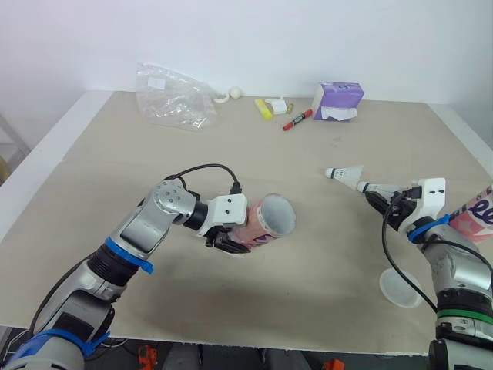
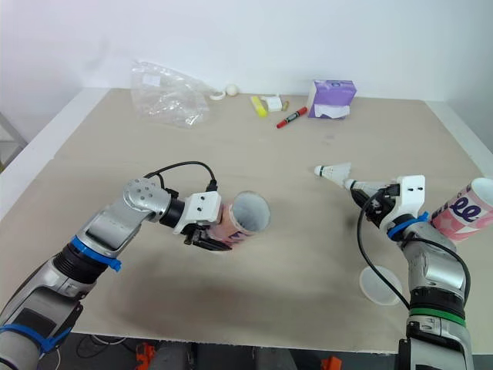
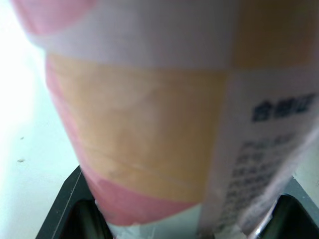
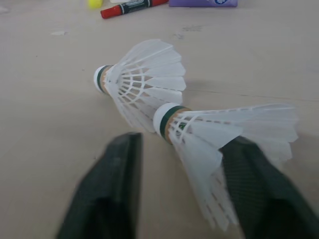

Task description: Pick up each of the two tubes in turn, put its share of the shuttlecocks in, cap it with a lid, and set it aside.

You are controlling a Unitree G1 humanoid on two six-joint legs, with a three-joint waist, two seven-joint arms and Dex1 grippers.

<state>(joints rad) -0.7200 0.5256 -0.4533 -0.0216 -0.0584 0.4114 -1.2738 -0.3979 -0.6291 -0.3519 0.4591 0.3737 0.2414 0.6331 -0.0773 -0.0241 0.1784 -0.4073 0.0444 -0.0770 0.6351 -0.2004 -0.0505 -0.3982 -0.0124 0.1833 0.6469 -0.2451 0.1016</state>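
My left gripper (image 1: 228, 240) is shut on a pink tube (image 1: 266, 220) held just above the table's middle, its open mouth turned to the right; the tube's printed wall (image 3: 149, 124) looms close in the left wrist view. At the right, two white shuttlecocks lie on the table: one (image 1: 344, 174) farther out, the other (image 4: 209, 134) between the open fingers of my right gripper (image 4: 182, 144), cork pointing away. A second pink tube (image 1: 479, 214) stands at the right edge. A clear lid (image 1: 400, 287) rests near the front right.
Along the back stand a crumpled plastic bag (image 1: 173, 96), a white ball (image 1: 236, 92), a yellow item (image 1: 263, 109), a red marker (image 1: 297, 119) and a purple tissue box (image 1: 337, 100). The table's front edge (image 1: 231, 335) runs close below my arms.
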